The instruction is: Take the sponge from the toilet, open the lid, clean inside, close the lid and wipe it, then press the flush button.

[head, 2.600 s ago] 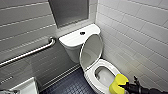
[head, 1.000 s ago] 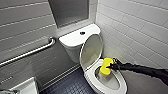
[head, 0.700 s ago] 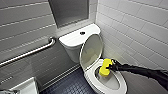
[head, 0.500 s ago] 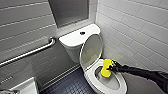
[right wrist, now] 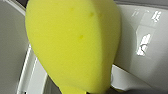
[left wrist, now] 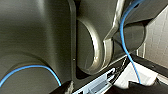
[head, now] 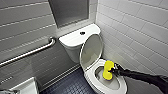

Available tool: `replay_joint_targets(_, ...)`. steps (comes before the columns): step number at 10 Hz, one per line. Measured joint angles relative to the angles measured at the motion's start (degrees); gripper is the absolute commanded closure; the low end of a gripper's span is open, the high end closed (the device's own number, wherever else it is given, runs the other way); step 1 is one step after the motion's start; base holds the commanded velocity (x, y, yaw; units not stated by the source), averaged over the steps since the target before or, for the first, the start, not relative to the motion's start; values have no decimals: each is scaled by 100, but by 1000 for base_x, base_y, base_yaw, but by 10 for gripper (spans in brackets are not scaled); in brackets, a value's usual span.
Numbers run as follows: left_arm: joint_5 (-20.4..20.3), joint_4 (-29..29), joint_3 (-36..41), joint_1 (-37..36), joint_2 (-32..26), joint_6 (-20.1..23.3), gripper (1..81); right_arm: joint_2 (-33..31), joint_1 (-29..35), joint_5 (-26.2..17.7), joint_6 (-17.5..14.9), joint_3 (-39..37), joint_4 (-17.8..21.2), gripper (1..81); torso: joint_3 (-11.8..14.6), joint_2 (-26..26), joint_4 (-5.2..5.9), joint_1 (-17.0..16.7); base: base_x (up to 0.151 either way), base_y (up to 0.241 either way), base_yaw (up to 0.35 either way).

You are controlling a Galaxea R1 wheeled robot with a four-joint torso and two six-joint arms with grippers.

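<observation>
The white toilet (head: pixel 75 41) stands in the corner with its lid (head: pixel 91 51) raised and leaning back toward the tank. A small dark flush button (head: pixel 82 32) sits in the middle of the tank top. My right arm reaches in from the right, and its gripper (head: pixel 113 70) is shut on the yellow sponge (head: pixel 108 70), holding it at the seat ring (head: pixel 100 85), over the bowl opening. Close up in the right wrist view, the sponge (right wrist: pixel 75 45) hangs in front of white ceramic. The left gripper's fingers are hard to make out in the left wrist view.
A metal grab bar (head: pixel 27 53) runs along the left tiled wall. A white basin edge (head: pixel 25 87) sits at the lower left. Tiled wall (head: pixel 140 37) closes in on the right of the toilet. Dark tiled floor (head: pixel 71 85) lies in front.
Over the earlier frames the right arm carried the sponge from the seat's front edge back toward the lid; in the last half second it has barely shifted.
</observation>
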Motion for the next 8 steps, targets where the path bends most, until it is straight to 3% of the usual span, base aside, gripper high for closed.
replay_joint_targets(4,4,0,41,2,49,6,10,-1053,-452,505,276,1540,11,811,0,0,0,0,0,0,0)
replay_joint_targets(8,34,1,160,2,44,9,10,-1893,-1180,1580,405,2547,102,811,0,0,0,0,0,0,0)
